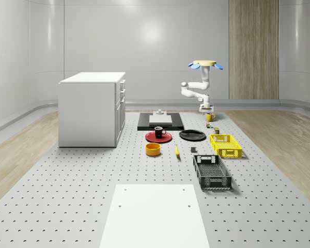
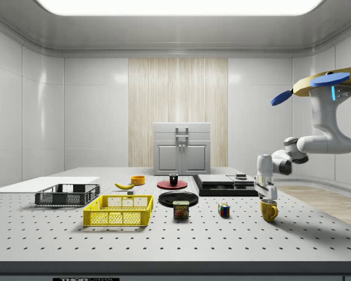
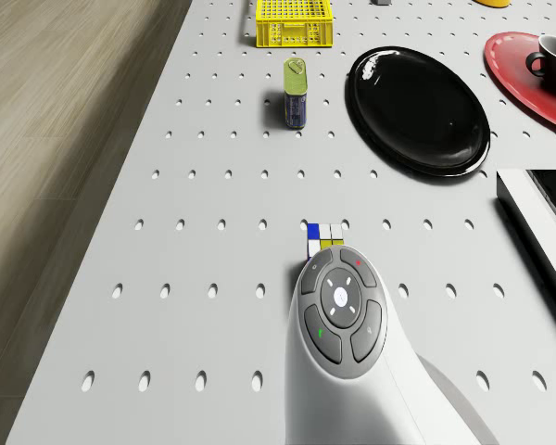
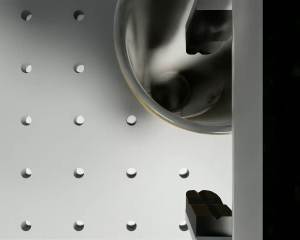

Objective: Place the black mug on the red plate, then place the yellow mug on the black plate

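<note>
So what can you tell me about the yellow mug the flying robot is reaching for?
The yellow mug is glossy yellow outside, with a handle and a grey, shiny inside. It stands upright on the white holed table, past the little coloured cube and away from the black plate. The gripper hangs right over its mouth, one finger over the opening and the other outside the rim. The drone hovers high above.

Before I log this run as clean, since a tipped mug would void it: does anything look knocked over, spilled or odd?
Nothing stands out. The black mug sits upright on the red plate; the yellow mug stands upright on the table, the hovering drone's open jaws straddling its rim.
</note>
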{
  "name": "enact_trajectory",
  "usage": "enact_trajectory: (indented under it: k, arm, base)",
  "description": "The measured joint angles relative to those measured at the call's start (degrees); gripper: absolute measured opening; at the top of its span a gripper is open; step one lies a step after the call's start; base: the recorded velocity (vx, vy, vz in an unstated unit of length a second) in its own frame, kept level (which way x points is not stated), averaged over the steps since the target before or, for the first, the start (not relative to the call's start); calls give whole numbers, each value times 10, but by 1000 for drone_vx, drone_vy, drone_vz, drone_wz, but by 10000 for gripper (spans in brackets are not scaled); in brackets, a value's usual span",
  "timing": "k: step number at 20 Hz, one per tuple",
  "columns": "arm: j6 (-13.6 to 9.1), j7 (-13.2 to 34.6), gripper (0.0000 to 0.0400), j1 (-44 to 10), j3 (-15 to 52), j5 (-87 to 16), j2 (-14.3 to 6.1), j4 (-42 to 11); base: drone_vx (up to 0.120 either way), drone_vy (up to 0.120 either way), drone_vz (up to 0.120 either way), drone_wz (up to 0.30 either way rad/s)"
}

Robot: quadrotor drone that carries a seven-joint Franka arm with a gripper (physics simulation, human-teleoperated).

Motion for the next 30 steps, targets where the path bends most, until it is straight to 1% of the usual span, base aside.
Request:
enact_trajectory:
  k: [4,5,6,7,9,12,15,19,23,26,30]
  arm:
    - [-6,0,400,3,11,10,0,-5]
    - [-7,0,336,3,13,11,0,-5]
    - [-8,0,286,3,14,13,0,-6]
    - [-8,0,247,4,15,14,0,-6]
    - [-9,-1,193,4,17,15,0,-7]
    - [-10,-1,149,5,18,16,0,-8]
    - [-11,-1,129,5,19,17,1,-8]
    - [-15,-1,117,7,27,24,0,-12]
    - [-25,-1,113,12,51,46,-1,-21]
    - [-31,0,111,15,65,60,-3,-26]
    - [-34,0,110,16,75,70,-4,-29]
  base:
    - [0,0,0,0]
    - [0,0,0,0]
    - [0,0,0,0]
    - [0,0,0,0]
    - [0,0,0,0]
    - [0,0,0,0]
    - [0,0,0,0]
    - [0,0,0,0]
    - [0,0,110,0]
    - [93,-107,120,0]
    - [120,-120,10,0]
